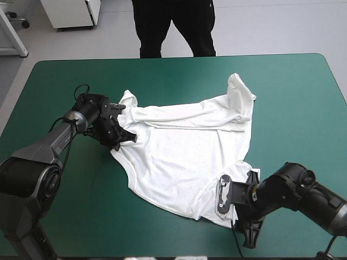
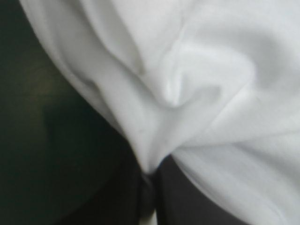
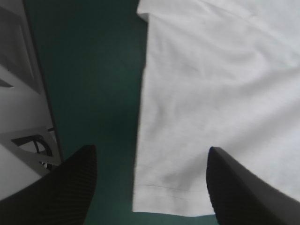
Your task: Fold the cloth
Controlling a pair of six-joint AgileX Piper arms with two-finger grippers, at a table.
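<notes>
The white T-shirt is lying spread but wrinkled across the centre of the high view on the teal-green cover, with one sleeve reaching toward the upper right. At centre left, the left gripper is pinching the shirt's edge, its black fingers all but meeting on a fold of white cloth. At lower right, the right gripper is facing the shirt's near edge with its jaws standing wide apart, the hemmed corner lying between them.

White T-shirt, teal-green cover
</notes>
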